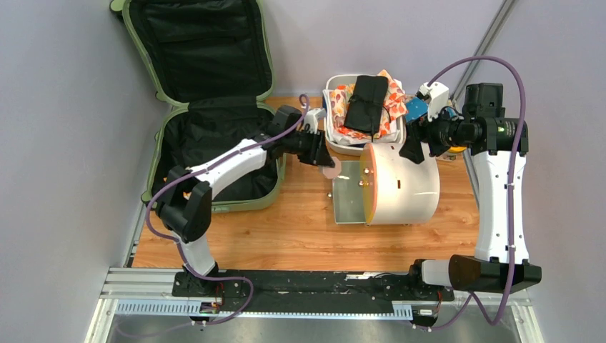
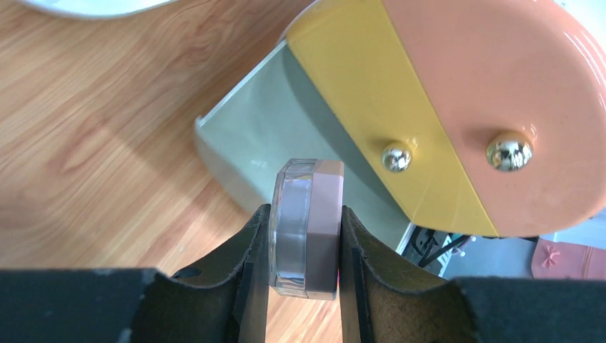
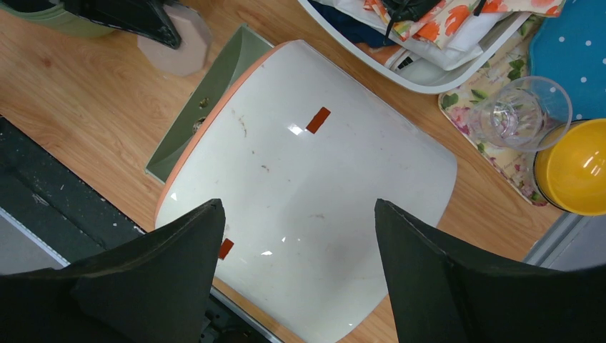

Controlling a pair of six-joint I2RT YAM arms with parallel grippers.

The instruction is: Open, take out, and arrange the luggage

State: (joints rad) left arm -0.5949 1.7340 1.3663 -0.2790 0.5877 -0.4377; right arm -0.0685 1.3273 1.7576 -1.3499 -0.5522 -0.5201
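The green luggage (image 1: 204, 53) lies open at 10 o'clock on the table (image 1: 286, 236), with its lid standing up. At its 3 o'clock the left gripper (image 2: 306, 214) pinches a small pink jar (image 2: 318, 189) beside a green drawer (image 1: 349, 204). The right gripper (image 3: 298, 207) is spread wide over the cream round box (image 1: 407, 186). A white tub (image 1: 343, 148) sits at the box's 12 o'clock.

luggage (image 1: 214, 107) | sage-green hard shell, black lining | open, lid upright | table's far-left corner

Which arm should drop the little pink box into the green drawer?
Left. The left hand holds the pink box beside the green drawer; the right hand is open over the white cylinder.
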